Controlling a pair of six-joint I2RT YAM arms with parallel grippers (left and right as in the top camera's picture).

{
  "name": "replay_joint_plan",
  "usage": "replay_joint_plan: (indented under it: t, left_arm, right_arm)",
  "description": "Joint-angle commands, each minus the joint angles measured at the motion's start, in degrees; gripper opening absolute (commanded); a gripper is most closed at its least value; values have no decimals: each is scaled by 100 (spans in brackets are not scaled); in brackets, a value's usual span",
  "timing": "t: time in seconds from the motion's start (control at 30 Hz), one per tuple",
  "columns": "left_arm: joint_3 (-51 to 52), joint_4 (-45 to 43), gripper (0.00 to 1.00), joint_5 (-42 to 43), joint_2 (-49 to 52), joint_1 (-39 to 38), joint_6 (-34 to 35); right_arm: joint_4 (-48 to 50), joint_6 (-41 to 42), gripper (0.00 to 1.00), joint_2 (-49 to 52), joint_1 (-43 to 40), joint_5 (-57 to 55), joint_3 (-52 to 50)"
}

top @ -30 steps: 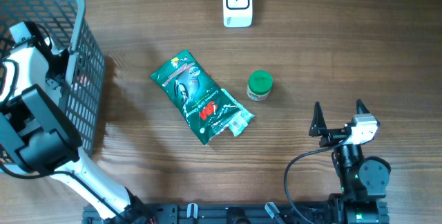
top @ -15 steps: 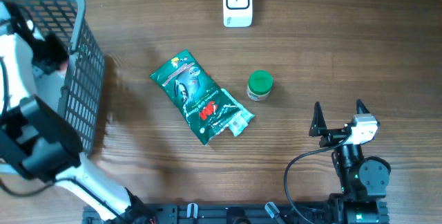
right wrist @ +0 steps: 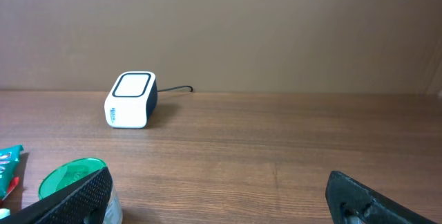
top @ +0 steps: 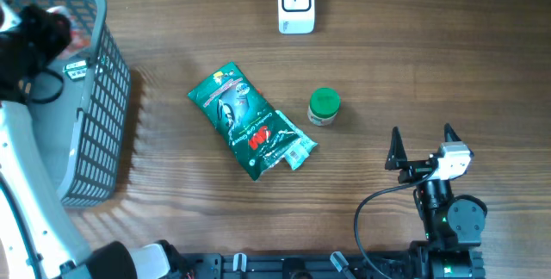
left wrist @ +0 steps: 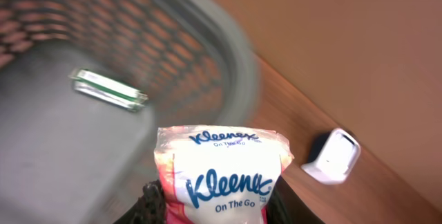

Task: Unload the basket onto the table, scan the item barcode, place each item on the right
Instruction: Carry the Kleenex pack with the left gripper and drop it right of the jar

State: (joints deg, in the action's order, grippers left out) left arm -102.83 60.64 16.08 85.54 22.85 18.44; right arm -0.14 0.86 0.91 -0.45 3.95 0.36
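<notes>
Tissues in a soft pocket pack [left wrist: 219,175] sit nearest the left wrist camera. The left gripper [left wrist: 214,209] pinches the pack at its lower end, clenched on it, and holds it in the air above the basket [left wrist: 235,79].

I judge the pack light, squashy and slick in its film wrap. A hold across the narrow sides, low down, suits it and leaves the broad faces bare. Where the barcode sits I cannot tell.

Beyond the pack, a small flat packet [left wrist: 109,90] lies on the basket floor. Farther off, the scanner [left wrist: 333,156] stands on the table. The right gripper [top: 422,145] rests with its jaws wide apart and empty, near the jar [top: 324,107] and apart from the pouch [top: 250,122].

Compared with a second ago, the left arm has risen out of the basket with the pack. Nothing on the table has moved.
</notes>
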Motion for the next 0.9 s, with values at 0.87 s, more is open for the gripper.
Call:
replay_joint_plan:
  t: [0.87]
  left_arm:
    - [-52,-2179,31,-824,2732,-6953,1211]
  right_arm:
    - [15,72,100,-9,-26,-79,-2]
